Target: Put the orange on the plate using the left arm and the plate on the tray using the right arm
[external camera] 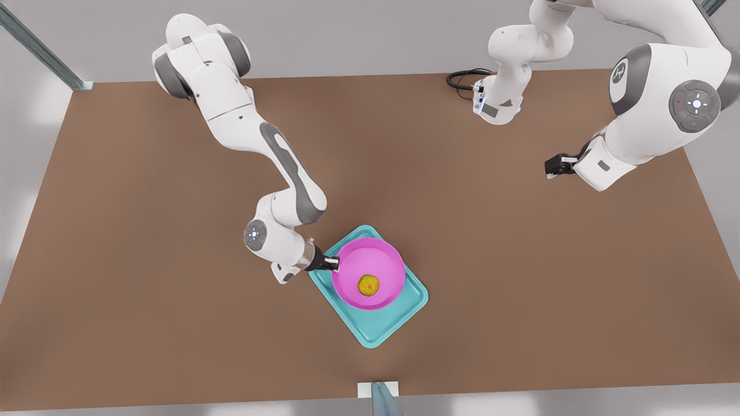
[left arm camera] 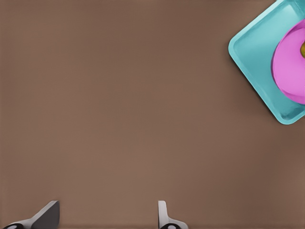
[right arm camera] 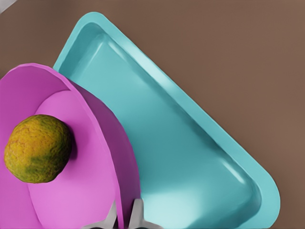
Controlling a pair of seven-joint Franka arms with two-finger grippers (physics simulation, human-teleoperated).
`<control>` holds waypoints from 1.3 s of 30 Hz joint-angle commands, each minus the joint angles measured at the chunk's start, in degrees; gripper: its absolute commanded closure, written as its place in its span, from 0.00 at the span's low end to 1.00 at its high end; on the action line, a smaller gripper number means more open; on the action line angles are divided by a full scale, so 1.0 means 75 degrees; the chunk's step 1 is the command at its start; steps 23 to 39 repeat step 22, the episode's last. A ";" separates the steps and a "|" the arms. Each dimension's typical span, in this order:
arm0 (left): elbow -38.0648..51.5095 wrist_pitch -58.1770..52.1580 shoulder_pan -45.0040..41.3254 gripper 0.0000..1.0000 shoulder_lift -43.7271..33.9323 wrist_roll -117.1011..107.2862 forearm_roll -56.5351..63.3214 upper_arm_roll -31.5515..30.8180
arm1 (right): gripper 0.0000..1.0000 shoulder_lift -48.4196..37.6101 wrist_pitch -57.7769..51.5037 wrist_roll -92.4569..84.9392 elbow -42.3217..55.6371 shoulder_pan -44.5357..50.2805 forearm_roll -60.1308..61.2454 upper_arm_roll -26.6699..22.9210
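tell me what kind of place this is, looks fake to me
Most likely a simulated robot test bench, not a real room. A bare brown table carries a teal tray, a pink plate and an orange, two white arms reach in, and plain grey floor lies around it.

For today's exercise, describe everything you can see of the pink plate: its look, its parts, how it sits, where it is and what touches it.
The plate is a round, shallow magenta dish with a raised rim and a lighter pink inside, smooth like plastic. It is over the teal tray, whether resting or just above it I cannot tell. The orange sits inside it, off centre. The right gripper pinches its rim, one finger on each side of the wall. The left gripper hangs open above bare table, away from it.
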 commanded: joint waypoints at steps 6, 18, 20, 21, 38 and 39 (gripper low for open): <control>0.0003 -0.0022 0.0000 0.00 -0.0009 0.0019 0.0005 -0.0005 | 0.00 -0.0122 -0.0029 -0.0006 -0.0040 0.0067 -0.0042 0.0011; 0.0015 -0.0022 0.0000 0.00 0.0003 0.0019 0.0005 -0.0005 | 0.00 -0.4540 -0.8571 -0.1459 0.1390 -0.2347 -0.6253 -0.0539; 0.0015 -0.0022 0.0000 0.00 0.0003 0.0019 0.0005 -0.0005 | 0.00 -0.4610 -0.8595 -0.1483 0.1343 -0.2347 -0.6241 -0.0539; 0.0015 -0.0022 0.0000 0.00 0.0003 0.0019 0.0005 -0.0005 | 0.00 -0.4610 -0.8607 -0.1483 0.1343 -0.2347 -0.6229 -0.0539; 0.0015 -0.0022 0.0000 0.00 0.0003 0.0019 0.0005 -0.0005 | 0.00 -0.4610 -0.8607 -0.1483 0.1343 -0.2347 -0.6229 -0.0539; 0.0015 -0.0022 0.0000 0.00 0.0003 0.0019 0.0005 -0.0005 | 0.00 -0.4610 -0.8607 -0.1483 0.1343 -0.2347 -0.6229 -0.0539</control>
